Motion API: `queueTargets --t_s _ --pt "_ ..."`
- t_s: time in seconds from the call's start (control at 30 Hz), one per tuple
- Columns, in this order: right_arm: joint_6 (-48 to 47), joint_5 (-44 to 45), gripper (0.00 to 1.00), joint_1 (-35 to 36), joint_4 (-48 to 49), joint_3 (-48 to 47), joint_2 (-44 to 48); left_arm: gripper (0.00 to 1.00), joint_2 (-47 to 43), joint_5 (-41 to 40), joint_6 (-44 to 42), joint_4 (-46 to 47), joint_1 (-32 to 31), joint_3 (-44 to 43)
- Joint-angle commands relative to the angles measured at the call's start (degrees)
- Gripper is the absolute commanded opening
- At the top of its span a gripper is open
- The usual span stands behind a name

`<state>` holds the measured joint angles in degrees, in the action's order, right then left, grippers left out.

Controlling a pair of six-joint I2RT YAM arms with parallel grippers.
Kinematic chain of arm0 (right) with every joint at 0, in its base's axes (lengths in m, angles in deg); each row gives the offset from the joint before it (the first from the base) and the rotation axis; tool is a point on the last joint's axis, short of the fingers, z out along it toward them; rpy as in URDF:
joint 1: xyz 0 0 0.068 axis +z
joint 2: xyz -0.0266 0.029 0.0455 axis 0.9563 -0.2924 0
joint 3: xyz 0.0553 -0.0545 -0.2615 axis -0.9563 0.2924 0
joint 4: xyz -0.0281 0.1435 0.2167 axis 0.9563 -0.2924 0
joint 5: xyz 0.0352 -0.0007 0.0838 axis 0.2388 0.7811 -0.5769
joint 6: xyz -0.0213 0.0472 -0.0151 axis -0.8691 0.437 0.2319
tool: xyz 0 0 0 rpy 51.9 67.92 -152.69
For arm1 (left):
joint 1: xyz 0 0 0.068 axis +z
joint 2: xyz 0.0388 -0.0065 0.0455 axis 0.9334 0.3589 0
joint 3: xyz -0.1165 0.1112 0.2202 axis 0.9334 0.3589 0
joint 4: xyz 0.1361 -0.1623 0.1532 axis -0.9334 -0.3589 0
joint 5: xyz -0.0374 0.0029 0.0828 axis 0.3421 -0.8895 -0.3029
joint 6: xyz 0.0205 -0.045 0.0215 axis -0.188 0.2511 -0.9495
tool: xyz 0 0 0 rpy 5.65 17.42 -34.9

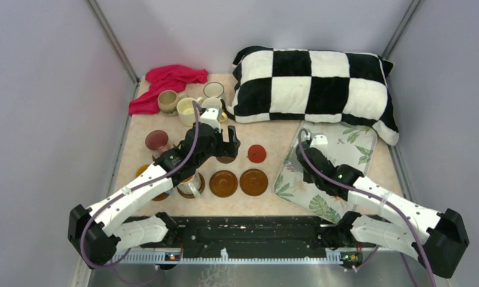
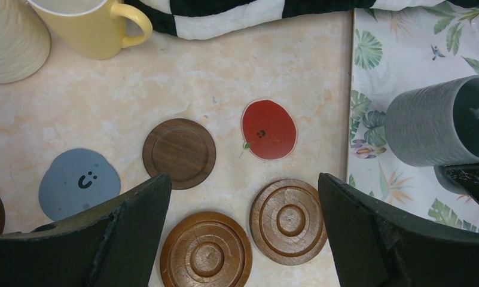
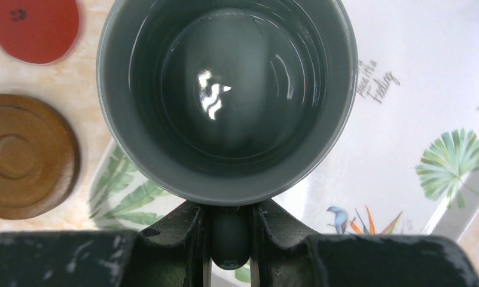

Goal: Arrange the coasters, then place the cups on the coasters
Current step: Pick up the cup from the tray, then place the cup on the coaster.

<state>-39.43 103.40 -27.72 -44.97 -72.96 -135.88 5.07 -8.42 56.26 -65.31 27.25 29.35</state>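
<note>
Black-and-white checks on the pillow (image 1: 314,84); magenta-red on the cloth (image 1: 168,82). Pale peach marbling across the tabletop (image 2: 225,72). Green leaves and small birds printed on the white tray (image 2: 404,54). Ribbed matte grey mug (image 2: 431,122), glossy darker inside; plain yellow mug (image 2: 90,27); cream mug (image 2: 12,39) with faint ridges. White edge and dark dots on the red coaster (image 2: 268,130); black smiley on the blue-grey coaster (image 2: 78,182); plain dark-brown coaster (image 2: 179,153); concentric rings on two amber-brown coasters (image 2: 289,221) (image 2: 206,252)

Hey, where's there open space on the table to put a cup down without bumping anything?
Bare tabletop lies between the pillow, the yellow mug and the red coaster. The leaf tray's far right part is free too, beyond the grey mug in the right gripper. Crowded: the cups clustered back left, and the near row of coasters.
</note>
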Motion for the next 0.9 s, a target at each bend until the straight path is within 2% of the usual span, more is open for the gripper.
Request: queueTargets --t_s 0.0,0.5,0.87 --pt "-3.2 2.51 0.0 2.82 5.74 -7.29 0.24 0.99 -1.02 0.21 -0.26 1.68 0.31 -0.34" --pt "-5.9 0.65 0.0 14.86 12.64 -17.73 -14.92 0.99 -6.71 -4.61 -0.26 -3.14 0.62 -3.2" --pt "-2.7 -0.34 0.0 22.26 13.45 -18.78 -21.38 0.99 -10.98 -8.33 -0.33 -6.31 0.74 -4.54"
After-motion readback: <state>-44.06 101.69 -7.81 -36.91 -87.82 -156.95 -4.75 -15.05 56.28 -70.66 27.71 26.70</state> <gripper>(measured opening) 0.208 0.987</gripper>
